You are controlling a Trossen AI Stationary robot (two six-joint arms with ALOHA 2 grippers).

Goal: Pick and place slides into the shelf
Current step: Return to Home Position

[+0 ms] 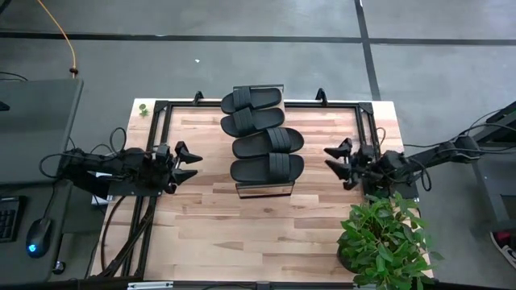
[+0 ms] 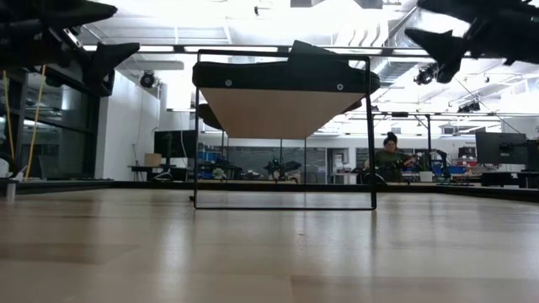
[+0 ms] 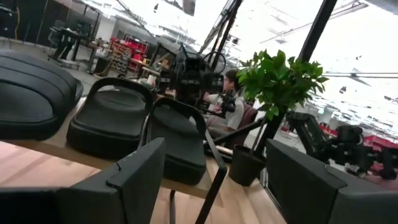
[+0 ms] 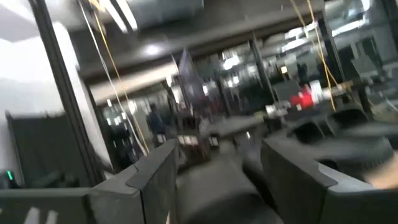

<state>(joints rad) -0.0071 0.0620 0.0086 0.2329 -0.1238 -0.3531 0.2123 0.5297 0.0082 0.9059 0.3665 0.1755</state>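
Observation:
Several black slides lie side by side across the top of the shelf, a narrow light-wood rack with a black frame in the middle of the table. They rest on their soles. In the low view the shelf shows from below, with a slide's edge above the plank. My left gripper hangs open left of the shelf, pointing at it, and holds nothing. My right gripper hangs open right of the shelf, also holding nothing. The left wrist view shows the slides on the plank beyond my open fingers.
A potted plant stands at the table's near right corner, close to my right arm. Black frame bars run along the table's left, far and right edges. A person sits far behind the table.

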